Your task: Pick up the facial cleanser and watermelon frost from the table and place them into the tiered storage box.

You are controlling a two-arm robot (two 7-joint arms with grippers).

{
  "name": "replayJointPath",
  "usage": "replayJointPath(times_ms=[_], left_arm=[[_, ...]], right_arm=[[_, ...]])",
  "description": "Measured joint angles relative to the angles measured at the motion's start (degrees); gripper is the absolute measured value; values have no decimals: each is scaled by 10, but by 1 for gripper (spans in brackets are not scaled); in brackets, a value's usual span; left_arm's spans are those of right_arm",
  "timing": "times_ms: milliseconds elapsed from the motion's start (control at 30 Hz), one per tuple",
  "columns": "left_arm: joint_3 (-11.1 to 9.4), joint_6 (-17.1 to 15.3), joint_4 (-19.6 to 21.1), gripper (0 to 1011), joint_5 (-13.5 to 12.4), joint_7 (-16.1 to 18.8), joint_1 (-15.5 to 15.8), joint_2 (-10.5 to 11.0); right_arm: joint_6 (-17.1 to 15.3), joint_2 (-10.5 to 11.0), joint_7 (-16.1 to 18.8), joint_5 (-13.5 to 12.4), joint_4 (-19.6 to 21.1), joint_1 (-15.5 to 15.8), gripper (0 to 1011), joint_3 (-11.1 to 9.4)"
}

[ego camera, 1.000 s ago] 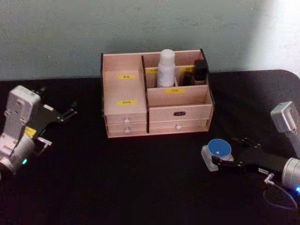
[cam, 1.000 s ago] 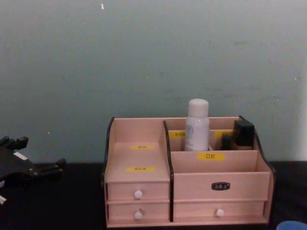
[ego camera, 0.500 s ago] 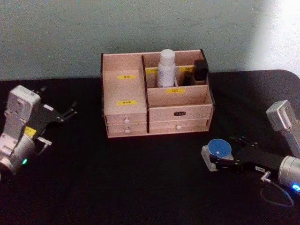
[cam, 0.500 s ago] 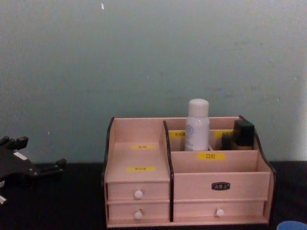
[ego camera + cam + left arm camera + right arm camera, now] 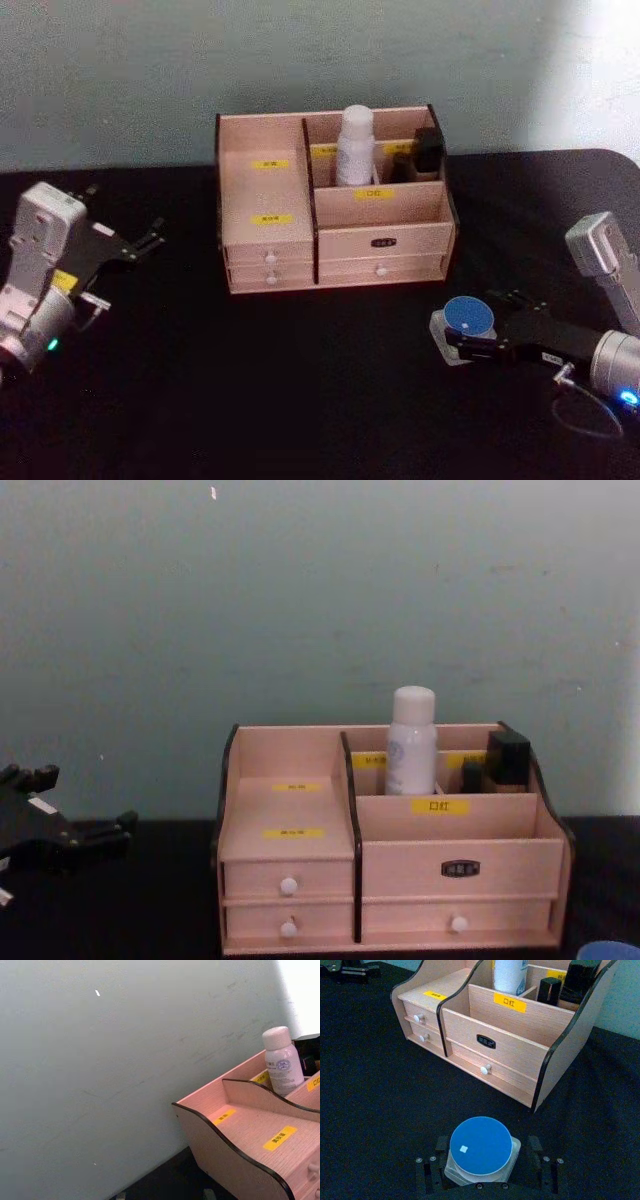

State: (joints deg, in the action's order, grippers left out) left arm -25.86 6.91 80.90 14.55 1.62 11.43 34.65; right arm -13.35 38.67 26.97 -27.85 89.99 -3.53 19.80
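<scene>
Black open table (image 5: 300, 400) separates right hand (image 5: 487, 1152), open around watermelon frost (image 5: 481, 1144), from storage box (image 5: 385, 262).

I see the tiered storage box (image 5: 500, 865) centred on a black table (image 5: 150, 920) against a pale green wall (image 5: 300, 600), with yellow labels on its steps and white-knobbed drawers (image 5: 288, 885) below. A white bottle (image 5: 411, 742) stands upright in a rear compartment, a black item (image 5: 508, 757) right of it. The left gripper (image 5: 88, 800) sits at the left edge, fingers apart. A blue rounded edge (image 5: 608, 950) shows at the bottom right corner
</scene>
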Motion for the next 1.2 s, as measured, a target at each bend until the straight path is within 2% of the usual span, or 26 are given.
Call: replayJointPath(times_ms=[1067,1200], left_arm=[[0,0,0,1001,0,0,0,0],[0,0,0,1001,0,0,0,0]], right_arm=[[-5,-2,-1,-3,-2,-2,1000,1],[-5,-2,-1,-3,-2,-2,903,1]])
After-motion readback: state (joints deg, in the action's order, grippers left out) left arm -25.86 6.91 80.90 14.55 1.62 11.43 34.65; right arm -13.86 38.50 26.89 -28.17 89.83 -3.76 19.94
